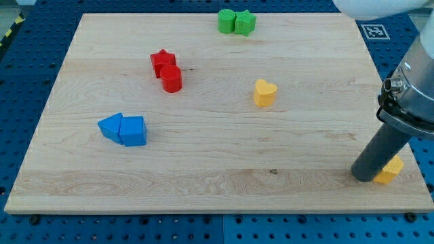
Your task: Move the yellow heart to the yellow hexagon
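Yellow heart (pixel 264 93) mid-board, nr red cylinder (pixel 171 79).

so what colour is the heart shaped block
Yellow; the heart shows plainly in the camera view.

The tabletop (pixel 224 156) is evenly and brightly lit from above; only short, soft shadows are cast, and everything is rendered sharply.

dark grey rod (pixel 388 150), silver-grey collar (pixel 413 88)
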You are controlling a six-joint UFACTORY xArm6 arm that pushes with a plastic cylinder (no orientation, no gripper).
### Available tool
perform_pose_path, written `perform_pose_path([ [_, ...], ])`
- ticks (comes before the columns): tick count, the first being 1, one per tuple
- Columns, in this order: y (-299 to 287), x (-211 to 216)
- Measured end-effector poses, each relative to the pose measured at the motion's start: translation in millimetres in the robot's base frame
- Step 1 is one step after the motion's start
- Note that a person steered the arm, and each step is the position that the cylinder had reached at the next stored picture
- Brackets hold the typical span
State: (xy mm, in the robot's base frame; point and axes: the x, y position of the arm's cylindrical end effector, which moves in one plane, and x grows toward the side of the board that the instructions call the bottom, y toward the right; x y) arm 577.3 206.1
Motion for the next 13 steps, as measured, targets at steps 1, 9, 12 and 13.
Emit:
perform_pose_path([
  [1, -33.6, 0.0],
  [9, -172.5, -169.3],
  [12, -142.8, -164.2],
  [13, -135.9, -150.3],
])
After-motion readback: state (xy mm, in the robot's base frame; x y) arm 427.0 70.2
